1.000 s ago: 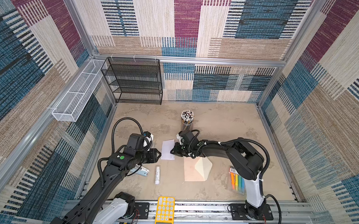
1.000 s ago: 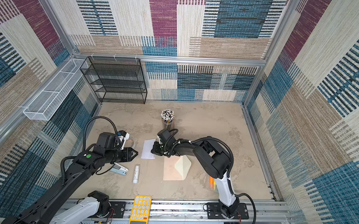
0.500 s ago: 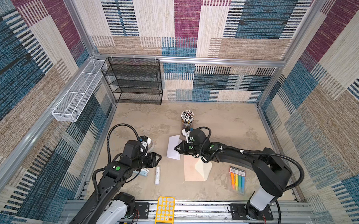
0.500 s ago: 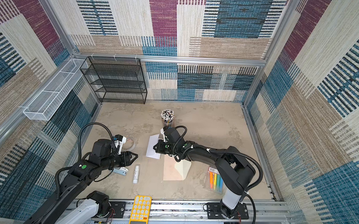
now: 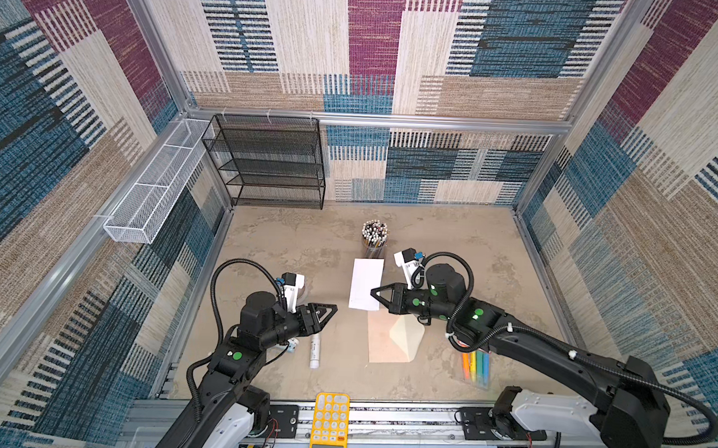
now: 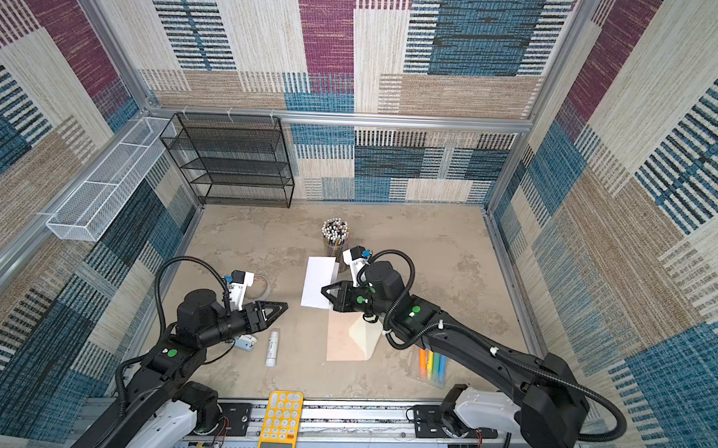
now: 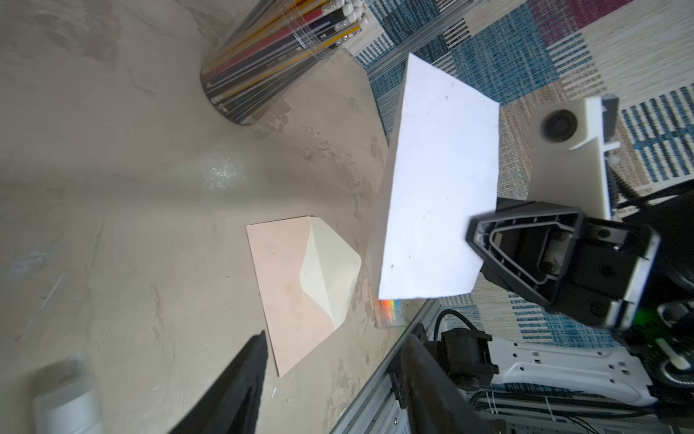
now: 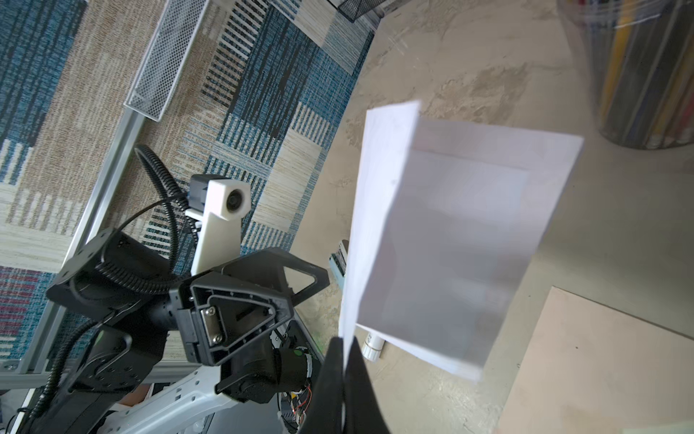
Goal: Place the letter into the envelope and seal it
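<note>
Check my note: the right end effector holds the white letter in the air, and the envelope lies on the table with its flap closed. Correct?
One thing is off: the flap of the envelope is open, not closed, with its cream inner side showing in the left wrist view. The rest stands: the right end effector holds the white letter in the air.

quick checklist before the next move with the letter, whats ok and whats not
1. Grip: the right end effector pinches the letter at one edge, in the air: ok
2. The envelope lies flat, flap open: ok
3. The left end effector is open and empty: ok
4. The letter lined up with the envelope's opening: not ok, it hangs past the far end
5. Fold tight enough to slide in: cannot tell, its halves gape
</note>
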